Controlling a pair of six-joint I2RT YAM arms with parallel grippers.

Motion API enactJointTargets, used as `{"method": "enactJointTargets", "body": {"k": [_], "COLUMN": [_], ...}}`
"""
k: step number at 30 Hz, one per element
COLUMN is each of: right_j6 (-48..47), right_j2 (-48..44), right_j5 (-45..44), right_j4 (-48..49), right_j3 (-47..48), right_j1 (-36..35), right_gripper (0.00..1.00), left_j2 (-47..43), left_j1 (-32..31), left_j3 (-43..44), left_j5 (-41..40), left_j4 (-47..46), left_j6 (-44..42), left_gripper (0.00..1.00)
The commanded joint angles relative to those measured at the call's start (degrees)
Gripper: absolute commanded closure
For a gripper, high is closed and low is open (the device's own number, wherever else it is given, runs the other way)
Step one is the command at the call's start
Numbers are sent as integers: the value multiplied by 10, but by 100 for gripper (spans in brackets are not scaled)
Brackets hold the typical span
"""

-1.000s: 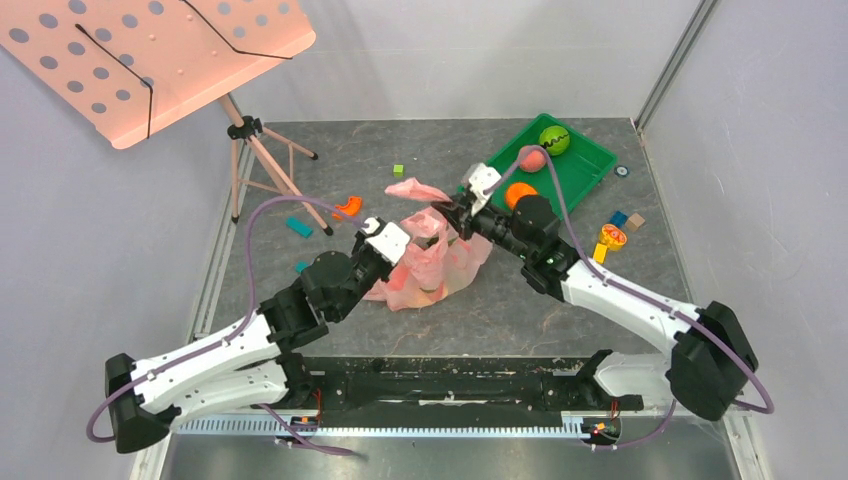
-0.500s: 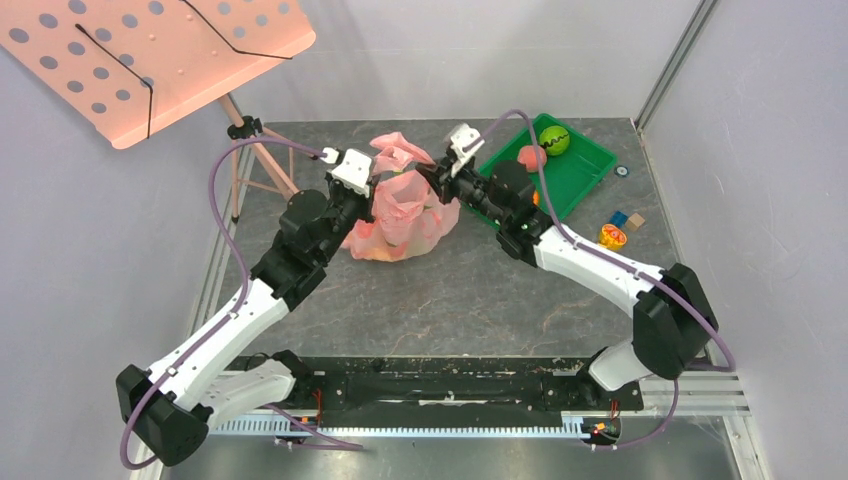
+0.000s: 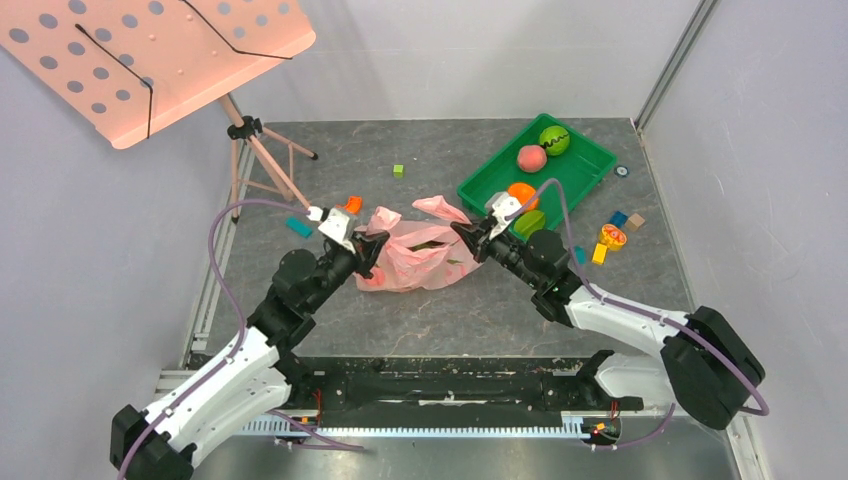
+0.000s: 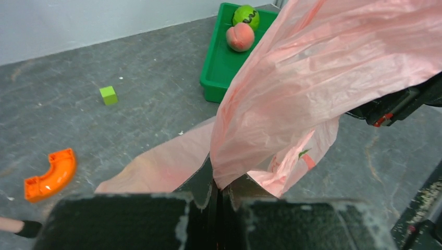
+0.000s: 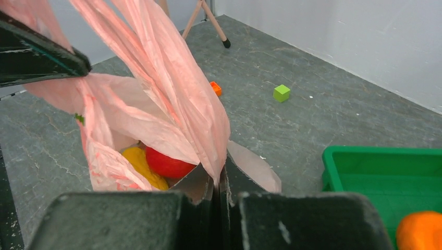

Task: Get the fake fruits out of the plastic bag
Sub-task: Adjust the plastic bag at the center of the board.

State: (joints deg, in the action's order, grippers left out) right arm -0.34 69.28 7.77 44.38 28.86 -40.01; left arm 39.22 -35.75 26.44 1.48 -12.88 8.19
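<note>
Grey table [image 3: 450, 310]: left gripper [image 4: 216, 188], right gripper [image 5: 219, 179] each clamp bag [image 3: 415, 262] holding red apple [image 5: 167, 162], yellow fruit [image 5: 139, 160].

A dark grey, cracked-looking worktop [image 3: 440, 150] is lying between plain pale walls [image 3: 460, 50]. A metal post [image 3: 672, 62] is running up the far right corner. At the far left a pink perforated music stand [image 3: 150, 45] is standing on a tripod [image 3: 262, 165], tilted. Soft, even light is falling everywhere.
</note>
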Motion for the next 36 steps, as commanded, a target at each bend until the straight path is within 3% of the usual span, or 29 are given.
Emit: {"method": "enactJointTargets", "body": {"k": [1,4,8,12,16,20,28,30,33,36], "right_j6": [19,15,-13,-27,-17,-2,39,52,70,78], "right_j2": [-27,-1,71,148,195,176,76,53,26,-1], "right_j5": [-52,-90,-72,-49,-16,7,20,20,40,95], "right_j4": [62,21,-69,-123,-131,-91,13,24,27,18], "right_j3": [-4,54,205,331,391,336,118,82,45,30], "right_j1": [1,2,4,13,32,44,45,45,45,44], "right_gripper": [100,100,100,100,100,99,92,81,56,42], "left_j2": [-41,-11,73,152,189,169,77,55,22,-5], "left_j1": [-1,0,1,18,46,47,46,46,46,46], "left_j3": [-6,34,143,226,262,217,49,21,-3,-7], "left_j5": [-31,-66,-106,-94,-72,-48,28,39,43,44], "left_j4": [-50,-46,-12,-10,-15,-50,-137,-140,-131,-105], "left_j6": [51,32,-7,-41,-29,-17,62,70,79,81], "left_gripper": [98,98,98,97,96,98,98,97,95,90]}}
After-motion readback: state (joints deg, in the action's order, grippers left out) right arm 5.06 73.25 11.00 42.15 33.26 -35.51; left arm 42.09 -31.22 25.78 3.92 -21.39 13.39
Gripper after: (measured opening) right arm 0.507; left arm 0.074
